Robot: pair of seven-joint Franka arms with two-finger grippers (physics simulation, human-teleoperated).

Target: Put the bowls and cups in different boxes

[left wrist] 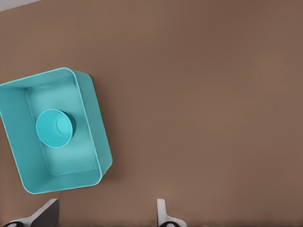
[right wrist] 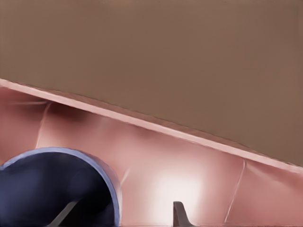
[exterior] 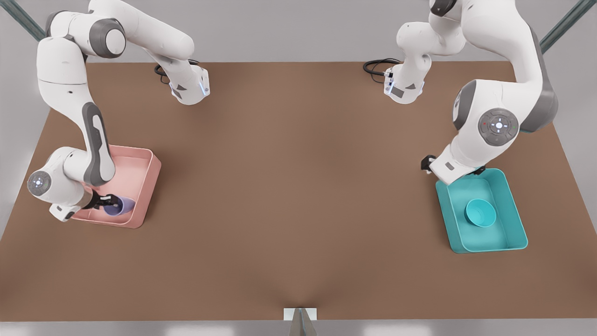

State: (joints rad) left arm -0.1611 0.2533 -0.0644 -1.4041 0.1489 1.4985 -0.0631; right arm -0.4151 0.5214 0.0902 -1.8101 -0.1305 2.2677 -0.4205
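Right gripper (exterior: 112, 201) down inside pink box (exterior: 148, 175), one finger inside cup (exterior: 122, 205), one outside, spread wide, not gripping its rim; cup resting in box. Left gripper (exterior: 426, 164) open, empty, beside teal box (exterior: 513, 196) holding bowl (exterior: 480, 213). Coming move: lift right gripper away.

Bare robot test bench, rendered in simulation. Plain brown tabletop (exterior: 298, 186) across most of the frame, nothing homely on it. Two white arms (exterior: 70, 74) (exterior: 503, 93) bolted at the upper left and upper right, black cables (exterior: 378, 67) coiled by their bases. Grey blank wall (exterior: 289, 28) along the top, metal frame struts (exterior: 566, 21) in both upper corners.
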